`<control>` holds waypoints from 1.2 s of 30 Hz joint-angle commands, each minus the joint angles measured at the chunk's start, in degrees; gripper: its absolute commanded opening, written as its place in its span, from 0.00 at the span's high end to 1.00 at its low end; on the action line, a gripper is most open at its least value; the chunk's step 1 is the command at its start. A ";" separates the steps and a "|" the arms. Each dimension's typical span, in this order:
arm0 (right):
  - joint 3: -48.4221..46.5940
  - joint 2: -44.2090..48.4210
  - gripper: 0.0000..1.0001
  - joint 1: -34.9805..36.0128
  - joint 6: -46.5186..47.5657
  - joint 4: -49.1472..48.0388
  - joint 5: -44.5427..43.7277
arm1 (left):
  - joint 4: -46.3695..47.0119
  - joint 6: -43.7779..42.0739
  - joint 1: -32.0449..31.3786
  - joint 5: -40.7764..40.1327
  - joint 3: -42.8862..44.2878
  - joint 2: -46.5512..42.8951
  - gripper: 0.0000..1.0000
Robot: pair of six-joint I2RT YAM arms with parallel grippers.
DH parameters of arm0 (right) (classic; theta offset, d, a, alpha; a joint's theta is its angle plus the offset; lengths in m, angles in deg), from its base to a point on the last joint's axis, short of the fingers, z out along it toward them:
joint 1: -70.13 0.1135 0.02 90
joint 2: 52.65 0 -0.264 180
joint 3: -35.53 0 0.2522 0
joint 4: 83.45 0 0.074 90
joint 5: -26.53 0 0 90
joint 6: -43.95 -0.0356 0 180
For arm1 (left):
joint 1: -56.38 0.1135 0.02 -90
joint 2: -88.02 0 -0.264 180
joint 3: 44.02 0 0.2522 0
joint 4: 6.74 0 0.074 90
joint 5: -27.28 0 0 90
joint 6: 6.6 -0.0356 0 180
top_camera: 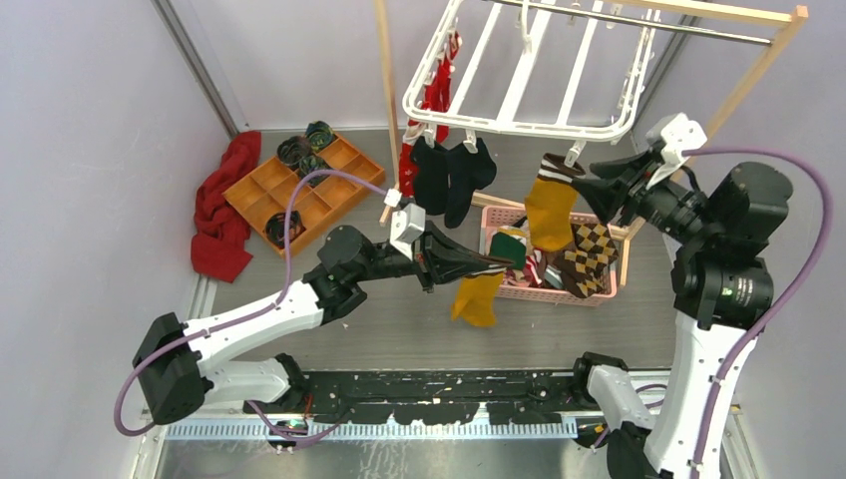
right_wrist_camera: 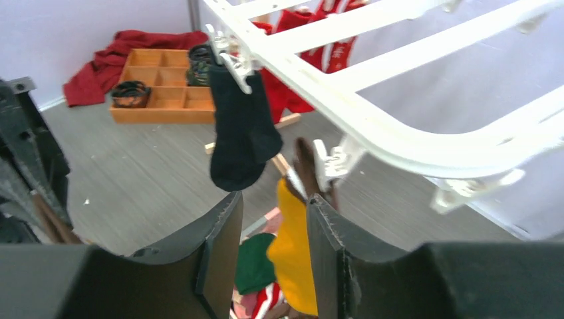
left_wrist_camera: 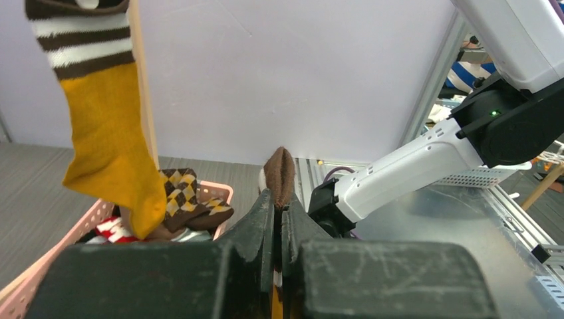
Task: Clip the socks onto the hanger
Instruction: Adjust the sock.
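The white hanger (top_camera: 519,75) hangs from a rod on the wooden rack. Two black socks (top_camera: 446,180) and red ones (top_camera: 435,90) dangle from its clips. At its front right, a mustard sock with a brown striped cuff (top_camera: 549,212) hangs from a clip (right_wrist_camera: 332,163). My right gripper (top_camera: 582,188) is open beside that cuff, and the mustard sock (right_wrist_camera: 292,259) hangs just beyond its fingertips (right_wrist_camera: 226,232). My left gripper (top_camera: 496,263) is shut on the brown cuff (left_wrist_camera: 280,174) of a second mustard sock (top_camera: 477,297), which dangles below it in front of the basket.
A pink basket (top_camera: 559,291) under the hanger holds argyle socks (top_camera: 589,249), a green one (right_wrist_camera: 256,262) and a red-striped one. At the back left, a wooden tray (top_camera: 304,190) with dark sock rolls stands beside a red cloth (top_camera: 224,205). A wooden rack post (top_camera: 387,100) rises left of the hanger.
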 commanded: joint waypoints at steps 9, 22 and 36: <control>-13.05 -6.14 0.58 -10.91 3.61 10.91 -5.42 | 5.77 -6.14 -1.81 7.72 17.46 13.65 1.00; -12.01 -9.89 0.44 -24.11 -0.21 8.60 -0.35 | 3.61 -11.79 -7.96 3.68 37.54 34.66 1.00; -7.88 -15.33 0.20 -32.60 -11.56 -14.06 19.76 | -2.42 -18.67 -7.28 -10.96 49.84 46.87 1.00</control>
